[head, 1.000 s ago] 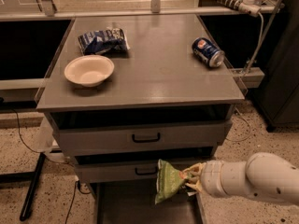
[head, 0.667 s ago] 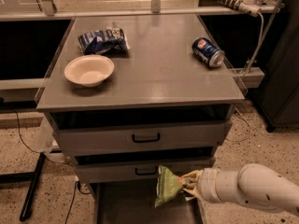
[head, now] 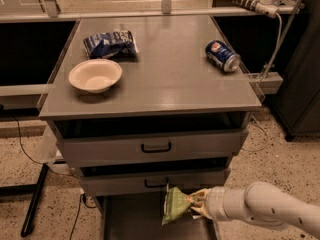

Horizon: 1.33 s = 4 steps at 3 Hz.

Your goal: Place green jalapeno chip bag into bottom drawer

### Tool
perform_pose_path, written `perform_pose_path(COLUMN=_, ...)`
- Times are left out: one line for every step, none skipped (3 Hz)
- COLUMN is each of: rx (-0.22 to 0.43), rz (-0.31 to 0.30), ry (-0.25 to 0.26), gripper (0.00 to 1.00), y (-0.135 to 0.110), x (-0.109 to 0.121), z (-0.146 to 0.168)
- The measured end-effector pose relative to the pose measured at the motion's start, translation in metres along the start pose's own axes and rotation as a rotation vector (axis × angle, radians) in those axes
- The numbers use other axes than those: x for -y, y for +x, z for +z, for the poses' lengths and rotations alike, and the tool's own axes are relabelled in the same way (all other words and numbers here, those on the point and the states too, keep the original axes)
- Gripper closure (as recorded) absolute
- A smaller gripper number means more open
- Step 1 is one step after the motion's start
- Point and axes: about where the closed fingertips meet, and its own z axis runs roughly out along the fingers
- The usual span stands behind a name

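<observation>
My gripper (head: 196, 203) reaches in from the lower right and is shut on the green jalapeno chip bag (head: 175, 206). The bag hangs from the fingers just above the open bottom drawer (head: 125, 219), over its right half, below the front of the middle drawer. The drawer's flat grey floor shows to the left of the bag. My white arm (head: 265, 209) runs off to the right.
Two shallower drawers with black handles (head: 156, 147) are above, both closed. On the cabinet top (head: 165, 79) lie a white bowl (head: 95, 75), a blue-and-white snack bag (head: 110, 42) and a blue can (head: 222, 55) on its side. Speckled floor lies on both sides.
My gripper and arm have sunk a little lower and slightly left with the bag, closer to the bottom drawer. Nothing on the cabinet top has moved.
</observation>
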Motion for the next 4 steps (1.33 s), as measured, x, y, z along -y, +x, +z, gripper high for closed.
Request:
perform_pose_path(rx=0.046, rz=-0.012, ry=0.017, gripper=1.0, y=0.005, x=0.005, z=0.024)
perform_pose_path(rx=0.117, rz=-0.021, ry=0.058, gripper=1.0, y=0.026, x=0.014, z=0.064)
perform_pose_path(rx=0.179, rz=-0.031, ry=0.094, gripper=1.0, y=0.056, x=0.017, z=0.104)
perform_pose_path(rx=0.198, rz=-0.079, ry=0.073, gripper=1.0, y=0.084, x=0.008, z=0.142)
